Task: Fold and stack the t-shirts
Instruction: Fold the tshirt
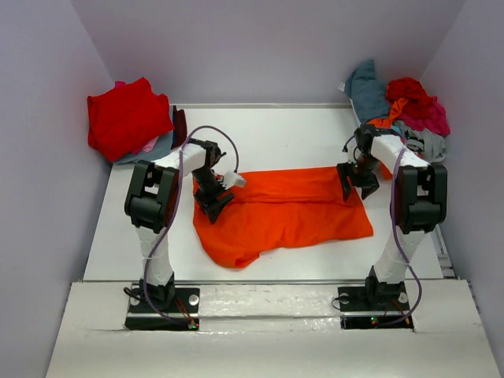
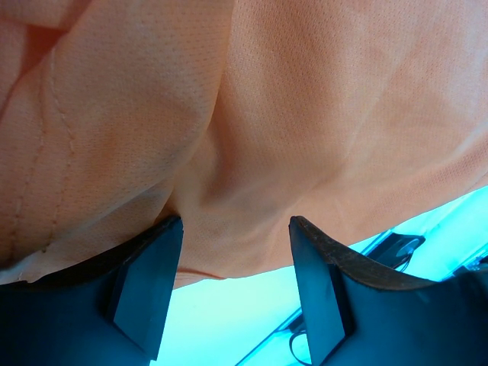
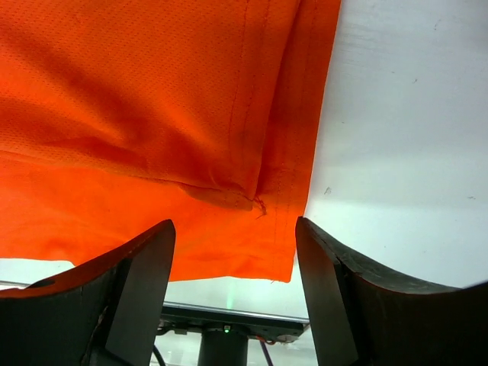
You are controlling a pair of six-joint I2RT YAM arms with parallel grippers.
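A bright orange t-shirt (image 1: 291, 209) lies across the middle of the white table (image 1: 268, 134), its far edge folded over lengthways. My left gripper (image 1: 214, 203) hangs over the shirt's left end, open; in the left wrist view the cloth (image 2: 290, 114) fills the space beyond the left gripper (image 2: 235, 225), with none of it between the fingers. My right gripper (image 1: 356, 186) stands open over the shirt's right end. In the right wrist view the shirt's stitched hem corner (image 3: 259, 202) lies flat just beyond the right gripper (image 3: 234, 225).
A folded red t-shirt (image 1: 126, 118) tops a small stack at the back left corner. A loose heap of teal, red, magenta and grey shirts (image 1: 402, 106) sits at the back right. Grey walls close in both sides.
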